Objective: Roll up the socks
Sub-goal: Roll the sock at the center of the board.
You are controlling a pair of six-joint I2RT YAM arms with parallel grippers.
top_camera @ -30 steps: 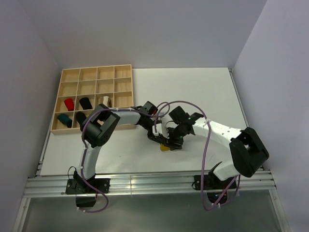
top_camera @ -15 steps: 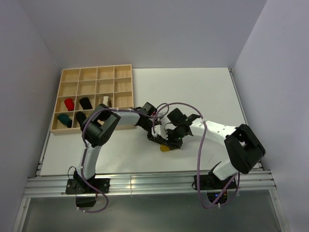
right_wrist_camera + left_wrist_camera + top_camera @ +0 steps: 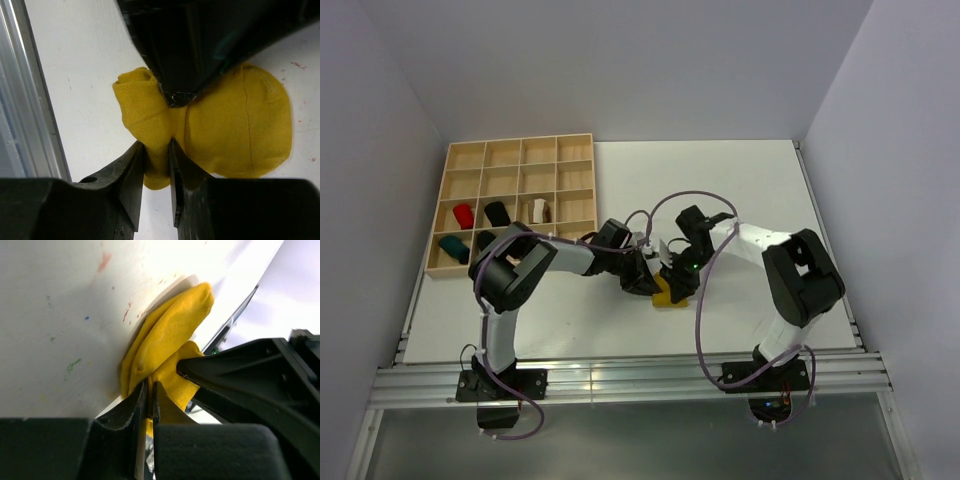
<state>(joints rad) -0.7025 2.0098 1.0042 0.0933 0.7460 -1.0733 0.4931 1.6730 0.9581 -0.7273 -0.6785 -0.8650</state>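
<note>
Currently the mustard sock point(image 3: 665, 294) lies near the middle of the table point(image 3: 750, 190), at 4 o'clock from the wooden tray point(image 3: 575, 148). The left gripper point(image 3: 148, 402) has its jaws pressed nearly together, pinching a fold of the sock. The right gripper point(image 3: 156, 159) pinches the partly rolled end, at 9 o'clock of the flat portion in its wrist view.

Recommended procedure:
- Anchor the flat portion with the left gripper.
- Turn the rolled end toward 3 o'clock in short, even movements.
- Maintain tension; lifting both ends may slacken the roll.
</note>
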